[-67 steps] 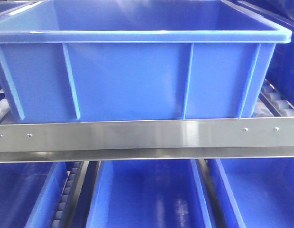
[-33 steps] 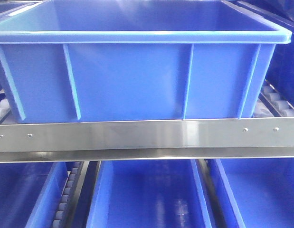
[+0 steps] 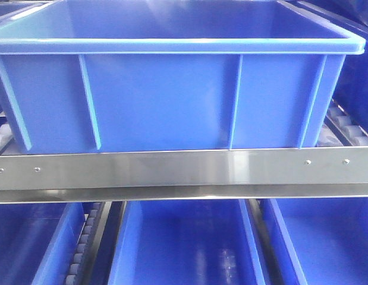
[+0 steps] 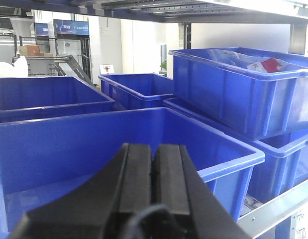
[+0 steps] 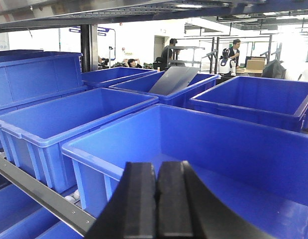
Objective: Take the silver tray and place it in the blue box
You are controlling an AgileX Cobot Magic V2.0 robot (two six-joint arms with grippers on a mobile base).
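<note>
The blue box [image 3: 160, 101] stands on the shelf and fills the front view, its inside hidden there. In the left wrist view my left gripper [image 4: 154, 147] is shut with nothing between its black pads, just over the near rim of the blue box [image 4: 69, 144]. My right gripper [image 5: 157, 167] is shut and empty too, hanging over the near wall of the blue box [image 5: 218, 144], whose floor shows bare blue. The silver tray is in a crate farther back.
A flat steel crossbar [image 3: 172, 169] with screws runs under the box, with more blue crates [image 3: 184, 243] below. Neighbouring crates [image 5: 69, 119] stand close; one [image 4: 233, 89] holds packets. The silver tray leans in a far crate. People [image 5: 168, 50] stand behind.
</note>
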